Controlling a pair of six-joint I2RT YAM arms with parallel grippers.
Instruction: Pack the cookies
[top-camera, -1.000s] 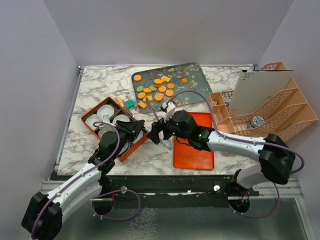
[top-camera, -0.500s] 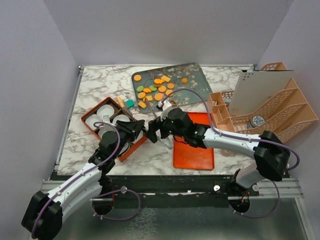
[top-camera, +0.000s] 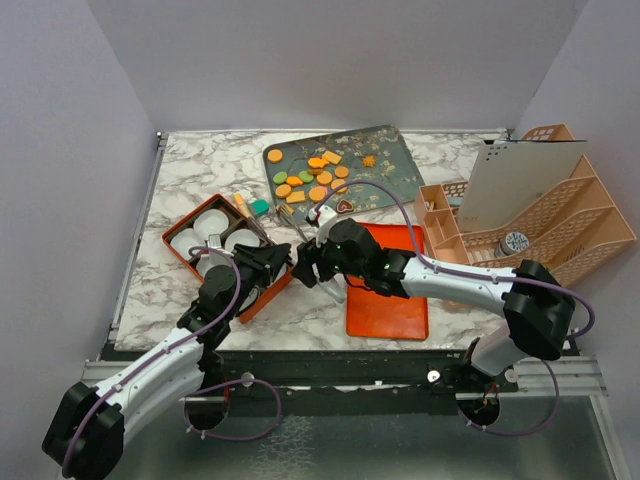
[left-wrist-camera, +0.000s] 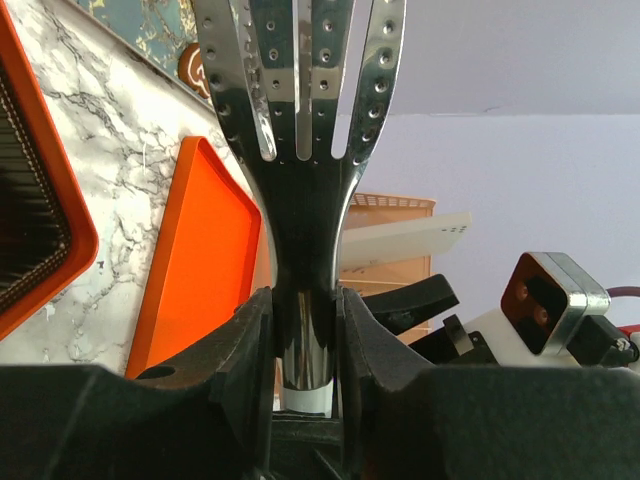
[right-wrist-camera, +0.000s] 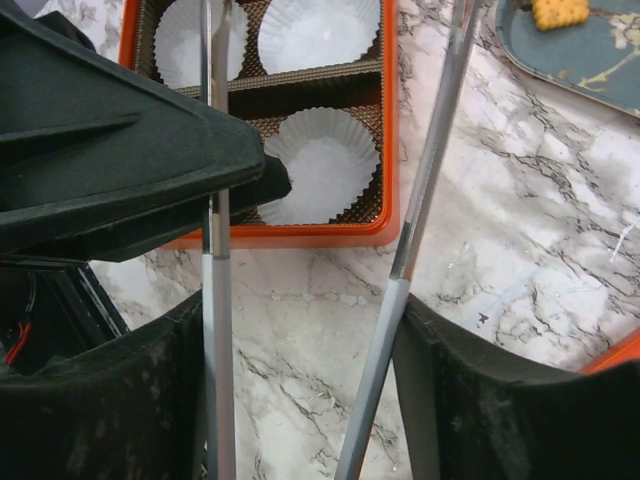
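Observation:
The cookies (top-camera: 310, 178), orange rounds and squares with a few green ones, lie on a dark patterned tray (top-camera: 385, 160) at the back. A brown heart cookie (top-camera: 343, 206) lies at the tray's near edge and shows in the left wrist view (left-wrist-camera: 195, 65). My left gripper (top-camera: 272, 262) is shut on the narrow neck of slotted metal tongs (left-wrist-camera: 300, 150). My right gripper (top-camera: 305, 268) faces it, its fingers (right-wrist-camera: 440, 400) pressed against the outside of the two spread tong arms (right-wrist-camera: 425, 180). The tong tips (top-camera: 292, 215) point toward the tray.
An orange box (top-camera: 170, 240) with white paper cups (top-camera: 213, 219) sits left of the grippers and shows in the right wrist view (right-wrist-camera: 385, 150). An orange lid (top-camera: 390, 290) lies under the right arm. Teal and yellow blocks (top-camera: 255, 207) lie behind the box. A peach file rack (top-camera: 520, 215) stands at right.
My right gripper has shifted slightly left toward the left gripper, and the heart cookie behind it is now uncovered. The left arm has barely moved.

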